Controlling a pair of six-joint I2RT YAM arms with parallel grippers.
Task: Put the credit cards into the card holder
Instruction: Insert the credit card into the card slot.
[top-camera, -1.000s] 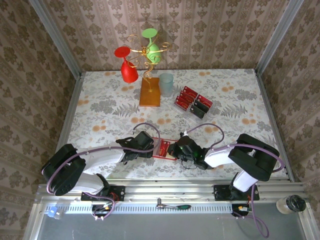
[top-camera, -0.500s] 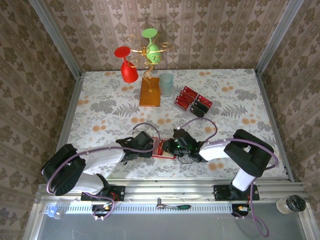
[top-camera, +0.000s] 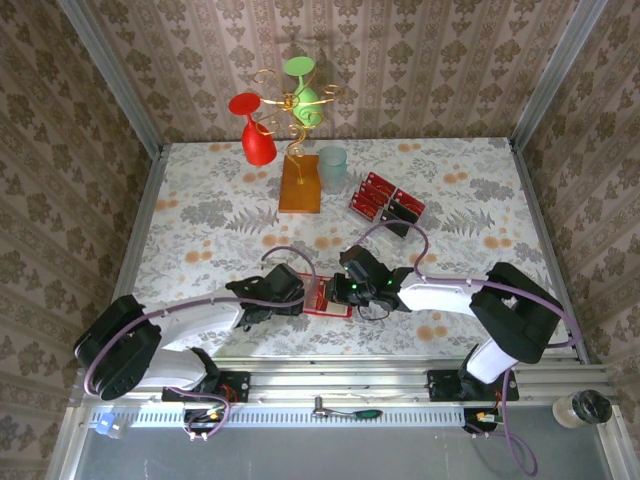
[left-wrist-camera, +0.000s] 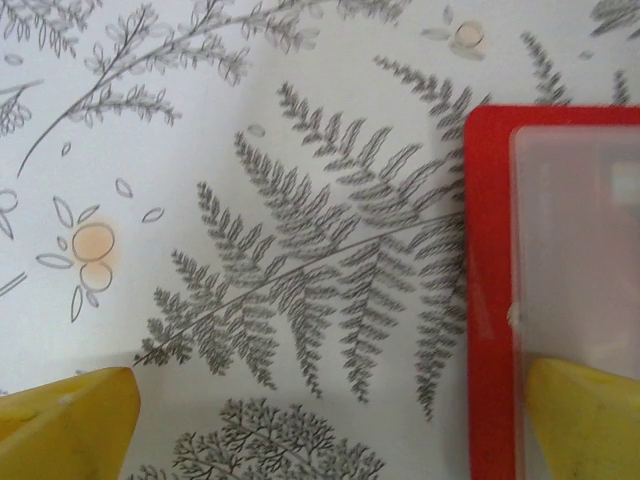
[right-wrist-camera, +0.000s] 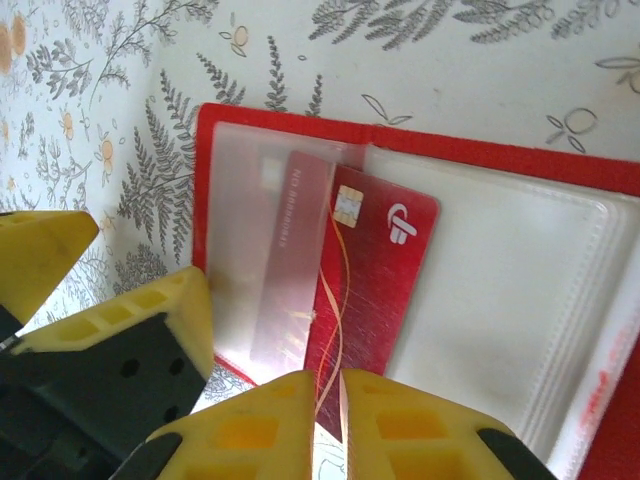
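Overhead view: the card holder (top-camera: 328, 297), a flat red folding wallet with pale clear inner pockets, lies open on the white, fern-printed worktop (top-camera: 200, 220) in the lower centre of the frame, between the two arms. The left gripper (top-camera: 292, 297) is at its left edge and the right gripper (top-camera: 345, 290) at its right.

Right-wrist view: one red credit card (right-wrist-camera: 375, 270) with a gold chip and a white logo lies aslant across the fold of the card holder. Its left part is tucked under the clear left pocket. The yellow fingers (right-wrist-camera: 420, 430) of the right gripper, at the bottom edge of the frame, are drawn almost together. Only a narrow slit is left, and the near edge of the card meets it. Whether they pinch the card cannot be told.

Left-wrist view: the left gripper is spread wide. One yellow fingertip (left-wrist-camera: 65, 425) is over bare worktop at lower left. The other, at lower right, is on the clear pocket just inside the red border.

Overhead view, upper half: the remaining credit cards (top-camera: 385, 203), red and dark, stand grouped right of centre, well apart from the card holder. To their left is a pale green tumbler (top-camera: 332, 168). Beside it is a gold wire stand on an orange-brown rectangular base (top-camera: 300, 185), carrying a red goblet (top-camera: 255, 130) and a green goblet (top-camera: 303, 85).
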